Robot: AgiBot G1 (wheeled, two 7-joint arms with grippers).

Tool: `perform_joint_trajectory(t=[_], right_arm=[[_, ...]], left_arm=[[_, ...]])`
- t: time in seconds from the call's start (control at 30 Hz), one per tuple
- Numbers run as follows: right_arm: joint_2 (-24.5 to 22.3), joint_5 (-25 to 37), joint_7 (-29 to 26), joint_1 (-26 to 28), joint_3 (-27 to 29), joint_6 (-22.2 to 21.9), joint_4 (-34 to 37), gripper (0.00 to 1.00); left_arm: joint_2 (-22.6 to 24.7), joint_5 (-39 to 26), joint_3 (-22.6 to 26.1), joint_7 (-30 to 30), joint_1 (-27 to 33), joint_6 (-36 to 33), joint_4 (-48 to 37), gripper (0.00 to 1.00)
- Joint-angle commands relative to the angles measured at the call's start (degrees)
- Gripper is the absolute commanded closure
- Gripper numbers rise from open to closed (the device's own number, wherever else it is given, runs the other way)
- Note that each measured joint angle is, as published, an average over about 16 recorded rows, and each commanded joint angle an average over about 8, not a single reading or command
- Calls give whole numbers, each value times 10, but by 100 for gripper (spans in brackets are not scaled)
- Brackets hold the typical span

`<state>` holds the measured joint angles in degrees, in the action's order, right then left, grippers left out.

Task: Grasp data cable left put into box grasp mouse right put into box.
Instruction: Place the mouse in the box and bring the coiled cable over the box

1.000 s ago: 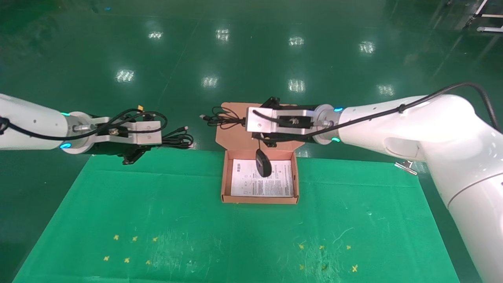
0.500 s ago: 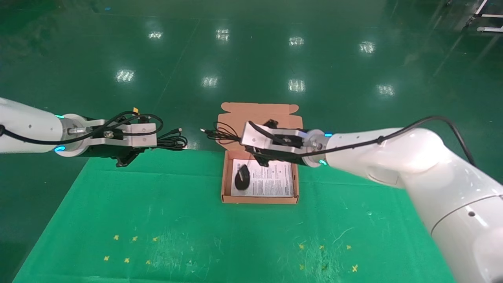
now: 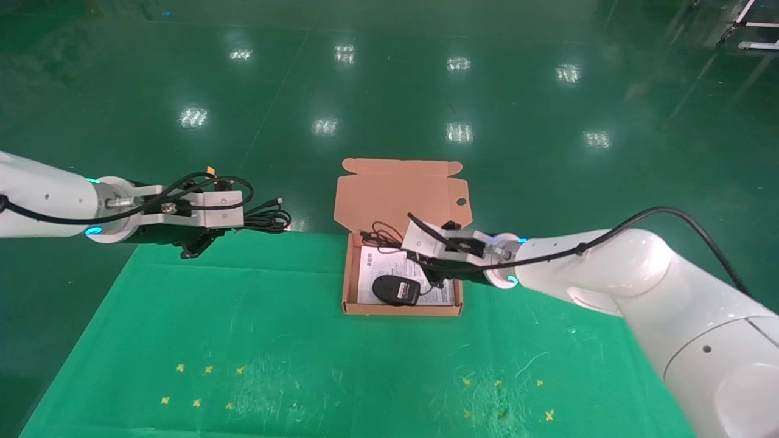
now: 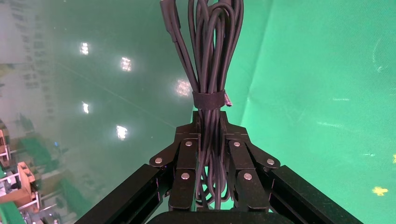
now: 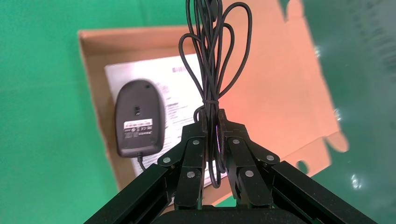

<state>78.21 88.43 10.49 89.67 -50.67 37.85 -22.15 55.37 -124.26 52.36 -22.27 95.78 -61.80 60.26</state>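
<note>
The salmon-orange box (image 3: 401,309) lies open at the mat's far edge, its lid (image 3: 395,194) folded back. The black mouse (image 3: 395,290) lies in the box's near part, on a printed sheet; in the right wrist view the mouse (image 5: 139,117) shows its labelled underside. My right gripper (image 3: 419,254) hovers over the box's right side, shut on the mouse's bundled thin cord (image 5: 212,56). My left gripper (image 3: 212,230) is held off the mat's far left corner, shut on the thick black data cable (image 3: 268,218). The strapped cable bundle (image 4: 210,56) sticks out past the fingers (image 4: 187,154).
The green mat (image 3: 304,340) covers the table, with small yellow cross marks (image 3: 201,383) near its front. The printed sheet (image 5: 182,88) lines the box floor. A glossy green floor lies beyond the mat.
My right gripper came down and nearer, from over the lid to the box's right side. The hanging mouse swung and now lies in the box. The left arm hardly moved.
</note>
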Motion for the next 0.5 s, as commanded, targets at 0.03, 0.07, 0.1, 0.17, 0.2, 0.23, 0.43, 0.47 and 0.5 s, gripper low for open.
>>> perform_joint_trajectory(t=[0.03, 0.07, 0.1, 0.17, 0.2, 0.23, 0.43, 0.47, 0.5], right_arm=[[1, -2, -9, -3, -11, -3, 1, 100], [1, -4, -13, -4, -17, -6, -1, 100], [2, -6, -18, -5, -23, -8, -4, 100], [2, -9, -25, -6, -37, -13, -9, 100], [2, -10, -29, -6, -44, -15, -11, 100], [2, -12, -32, -5, -51, -17, -13, 96], [1, -19, -47, -2, -81, -23, -22, 24], [0, -20, -48, -2, -83, -23, -23, 11], [-1, -22, -48, -2, -85, -22, -25, 3]], left_arm=[[0, 0, 0, 0, 0, 0, 0, 100], [0, 0, 0, 0, 0, 0, 0, 100], [0, 0, 0, 0, 0, 0, 0, 100], [0, 0, 0, -1, 0, 0, 1, 100], [0, 0, 0, -1, 0, 0, 1, 100], [0, 0, 0, -1, 0, 0, 1, 100], [0, 0, 0, -1, 0, 0, 1, 100], [0, 0, 0, -1, 0, 0, 1, 100], [0, 0, 0, -1, -1, 0, 1, 100]])
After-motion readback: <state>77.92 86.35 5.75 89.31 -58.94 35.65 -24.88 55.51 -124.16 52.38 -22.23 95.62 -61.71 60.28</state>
